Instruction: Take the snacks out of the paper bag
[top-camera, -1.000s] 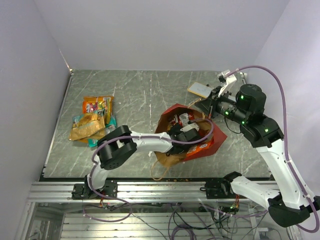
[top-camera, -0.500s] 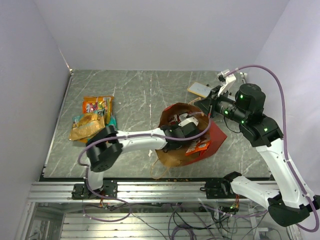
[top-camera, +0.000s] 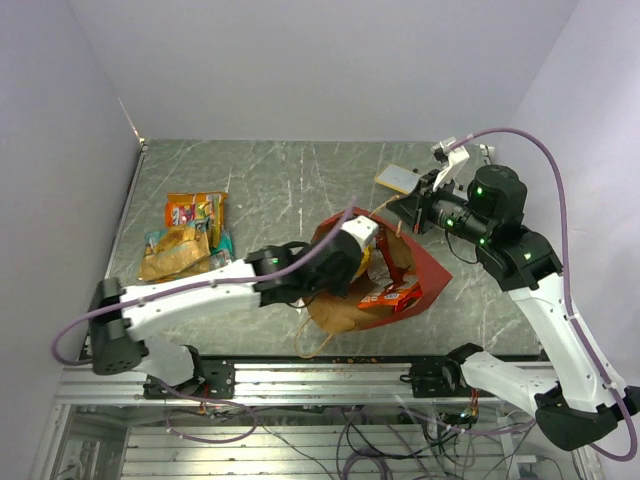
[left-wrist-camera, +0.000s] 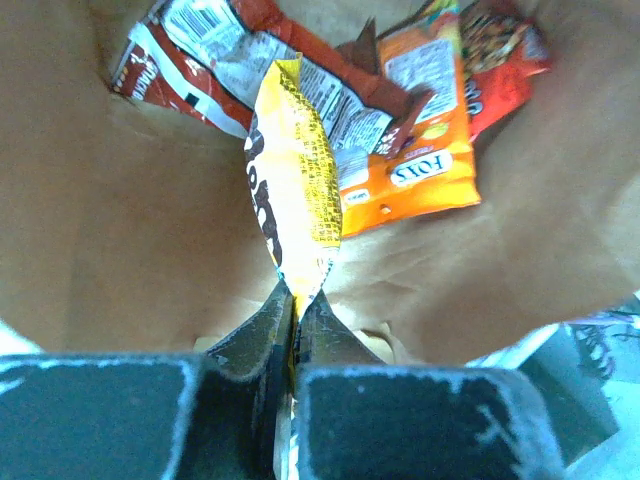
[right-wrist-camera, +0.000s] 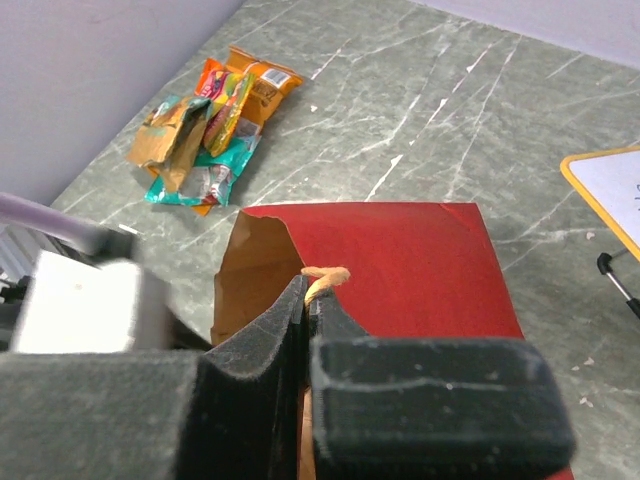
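Several snacks (top-camera: 190, 238) are already lying in a loose pile at the left of the table (top-camera: 270, 180) in the top view, well apart from the paper bag (top-camera: 425, 272), so I am judging the job roughly half done. At least four packets are sitting inside, waiting to come out.

My left gripper (left-wrist-camera: 295, 300) is reaching into the bag's mouth, jaws clamped together on the near end of a yellow packet (left-wrist-camera: 295, 180) that is sticking out toward the middle of the frame. Beyond it an orange chip bag (left-wrist-camera: 420, 150) and dark-red packets (left-wrist-camera: 210, 55) are lying along the top of the frame. My right gripper (right-wrist-camera: 308, 290) is pinching the tan loop handle (right-wrist-camera: 322, 271) at the bag's rim, which I am reading as keeping the mouth open.

Only the left wrist view is clearly showing me the yellow packet and the grip on it; from above, the arm is hiding the grip and most of the packet. The right wrist view is showing the handle grip, the red outer wall and the pile at its upper left. The top view alone is giving me the whole layout, including the white-and-tan card (top-camera: 398, 180) near the right wrist.
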